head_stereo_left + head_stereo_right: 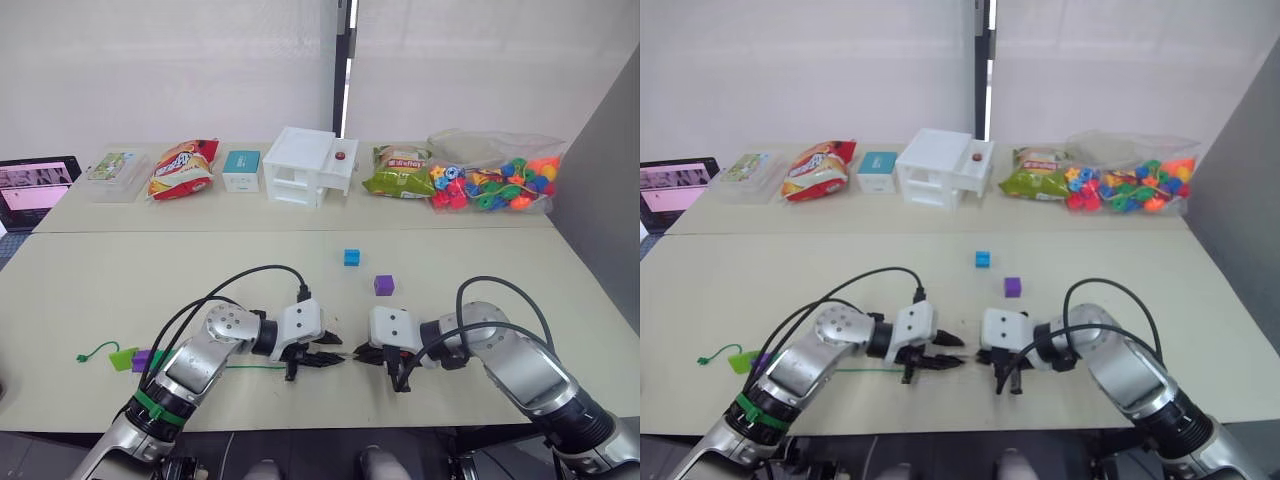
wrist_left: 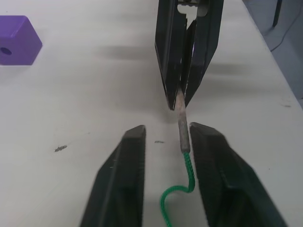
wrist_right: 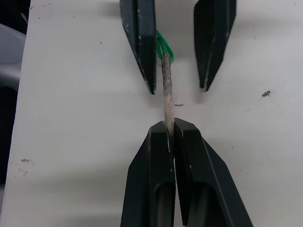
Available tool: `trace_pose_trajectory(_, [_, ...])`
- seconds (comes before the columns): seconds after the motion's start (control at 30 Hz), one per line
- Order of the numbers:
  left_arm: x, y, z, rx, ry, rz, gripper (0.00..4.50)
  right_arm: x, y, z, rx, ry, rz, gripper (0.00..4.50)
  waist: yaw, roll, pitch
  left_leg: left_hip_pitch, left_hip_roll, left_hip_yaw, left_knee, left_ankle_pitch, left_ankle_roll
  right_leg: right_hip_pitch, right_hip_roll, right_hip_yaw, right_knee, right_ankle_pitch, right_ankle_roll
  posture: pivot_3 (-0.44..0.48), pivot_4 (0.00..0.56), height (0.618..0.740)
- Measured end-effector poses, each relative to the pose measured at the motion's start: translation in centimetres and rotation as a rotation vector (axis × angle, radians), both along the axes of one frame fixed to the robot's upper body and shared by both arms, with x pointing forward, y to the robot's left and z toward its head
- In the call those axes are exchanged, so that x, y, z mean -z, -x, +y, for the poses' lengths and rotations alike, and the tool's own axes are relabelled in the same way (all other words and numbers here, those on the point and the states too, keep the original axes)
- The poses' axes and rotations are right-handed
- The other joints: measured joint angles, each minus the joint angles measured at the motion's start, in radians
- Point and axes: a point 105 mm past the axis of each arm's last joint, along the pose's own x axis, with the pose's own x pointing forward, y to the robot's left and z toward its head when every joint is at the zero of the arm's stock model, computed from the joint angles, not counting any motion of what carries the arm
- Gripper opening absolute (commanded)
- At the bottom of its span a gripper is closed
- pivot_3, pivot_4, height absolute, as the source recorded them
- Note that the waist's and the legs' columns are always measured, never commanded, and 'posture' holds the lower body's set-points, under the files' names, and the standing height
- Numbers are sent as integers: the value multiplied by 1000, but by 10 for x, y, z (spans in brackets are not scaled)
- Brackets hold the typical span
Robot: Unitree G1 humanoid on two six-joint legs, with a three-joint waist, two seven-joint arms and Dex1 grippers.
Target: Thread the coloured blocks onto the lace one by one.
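— Where are the grippers right now?

— I have both low over the near part of the table (image 1: 120, 270), tips facing each other. My right gripper (image 3: 169, 130) is pressed together on the stiff silvery tip (image 3: 166, 90) of the lace (image 2: 182, 182); in the right wrist view the tip runs straight into the seam between its two fingers. My left gripper (image 2: 165, 137) is spread, its fingers either side of the lace where the green cord meets the tip, and I can't tell whether either finger touches it.

— And the rest of the lace?

— It trails back along the table under my left arm toward the robot's left, ending in a small green end stopper (image 1: 81, 357) near the table's left edge.

— The blocks?

— I see a light green block (image 1: 124, 359) and a purple block (image 1: 142, 360) side by side on the lace line near that stopper; I can't tell whether they are threaded. A blue block (image 1: 351, 257) and a second purple block (image 1: 384, 285) sit loose further out, ahead of the grippers, well apart from the lace.

— Anything else on the table?

— Along the far side: a white drawer unit (image 1: 308, 166), snack bags (image 1: 183, 167), and a clear bag of multicoloured beads (image 1: 495, 182).
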Motion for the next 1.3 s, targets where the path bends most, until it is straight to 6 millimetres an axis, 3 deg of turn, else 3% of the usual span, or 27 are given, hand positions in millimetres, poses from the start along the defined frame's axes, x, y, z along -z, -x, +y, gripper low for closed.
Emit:
trace_pose_trajectory(0.07, [0,1,-1,9,0,6,31,0,-1,0,5,0,-4,0,-1,0,0,0,0,0,0,0,0,0,0,0,0,0,0,0,150,740])
trace_pose_trajectory(0.5, [1,2,-1,9,5,23,31,0,0,-1,5,3,-2,0,-1,0,0,0,0,0,0,0,0,0,0,0,0,0,0,0,150,740])
trace_pose_trajectory(0.73, [-1,0,4,-1,1,21,0,-3,0,-7,73,-40,-9,2357,1,0,0,0,0,0,0,0,0,0,0,0,0,0,0,0,150,740])
trace_pose_trajectory(0.87, [-3,-3,21,-34,-23,20,0,-18,-5,-24,241,-130,-31,3738,2,0,0,0,0,0,0,0,0,0,0,0,0,0,0,0,150,740])
trace_pose_trajectory(0.93, [-3,-1,31,-57,-36,34,0,-30,-7,-27,364,-254,-35,4405,-1,0,0,0,0,-1,-1,0,0,0,1,0,1,0,0,0,150,740])
trace_pose_trajectory(1.1, [-2,1,53,-117,-63,67,0,-32,-15,-37,692,-435,-54,4460,-1,0,0,0,0,-1,-1,0,0,0,0,0,0,0,0,0,150,740])
trace_pose_trajectory(1.3, [-6,1,61,-147,-58,70,0,-11,-24,-43,1107,-532,-128,4460,-2,1,0,0,0,0,-2,1,-1,-1,0,0,0,0,0,0,150,740])
